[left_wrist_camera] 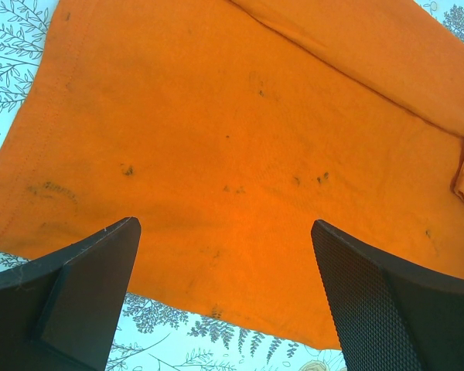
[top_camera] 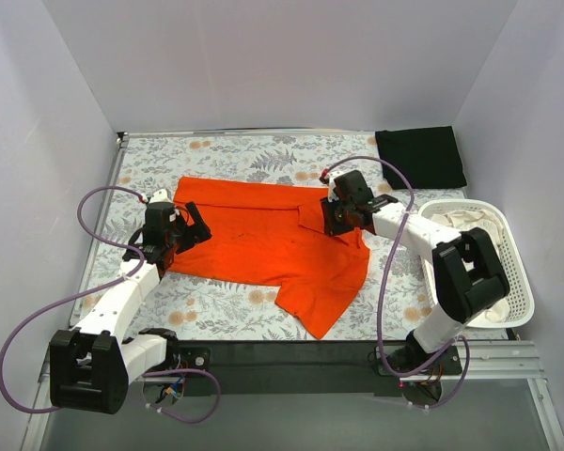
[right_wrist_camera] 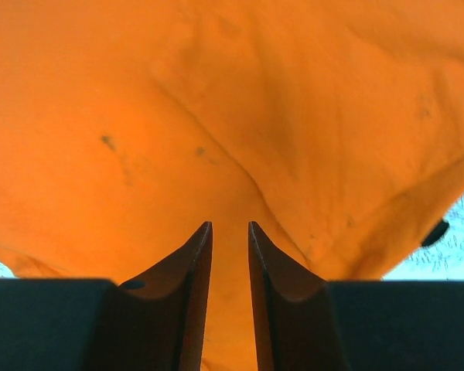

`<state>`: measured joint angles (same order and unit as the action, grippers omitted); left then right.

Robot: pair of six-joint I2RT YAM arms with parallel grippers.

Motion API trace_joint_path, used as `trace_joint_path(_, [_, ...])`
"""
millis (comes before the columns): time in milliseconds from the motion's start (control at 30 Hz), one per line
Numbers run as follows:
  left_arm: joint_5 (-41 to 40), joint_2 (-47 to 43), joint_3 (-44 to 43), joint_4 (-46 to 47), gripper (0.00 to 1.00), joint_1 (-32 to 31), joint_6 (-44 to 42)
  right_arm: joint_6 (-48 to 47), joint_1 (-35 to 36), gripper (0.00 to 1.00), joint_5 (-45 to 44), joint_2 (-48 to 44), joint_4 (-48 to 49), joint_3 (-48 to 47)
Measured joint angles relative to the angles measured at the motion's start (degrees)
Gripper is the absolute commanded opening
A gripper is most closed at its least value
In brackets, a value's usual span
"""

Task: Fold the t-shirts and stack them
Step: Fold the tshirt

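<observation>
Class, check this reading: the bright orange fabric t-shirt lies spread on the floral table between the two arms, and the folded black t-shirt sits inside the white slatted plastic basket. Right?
Not quite: the top external view shows the folded black t-shirt on the floral table at its far right corner, beyond the white slatted plastic basket, not inside it. The rest holds.

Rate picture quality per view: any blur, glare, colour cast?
Top external: even light, sharp, no glare on the orange t-shirt. Left wrist: fabric and left end effector fingers crisp, tablecloth tinted blue. Right wrist: orange fills the frame, right end effector fingers near-black silhouettes, tablecloth corner washed out.
</observation>
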<state>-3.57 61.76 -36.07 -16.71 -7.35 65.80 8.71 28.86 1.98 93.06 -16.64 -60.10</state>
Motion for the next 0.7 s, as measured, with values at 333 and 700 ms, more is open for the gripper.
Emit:
trace_joint_path(333, [0.0,0.0,0.0,0.0,0.86,0.0,0.0,-4.4,5.8,0.28,-0.8,7.3,3.5,-8.0])
trace_joint_path(700, [0.0,0.0,0.0,0.0,0.86,0.0,0.0,-5.3,7.3,0.27,-1.9,17.0,4.8,-12.9])
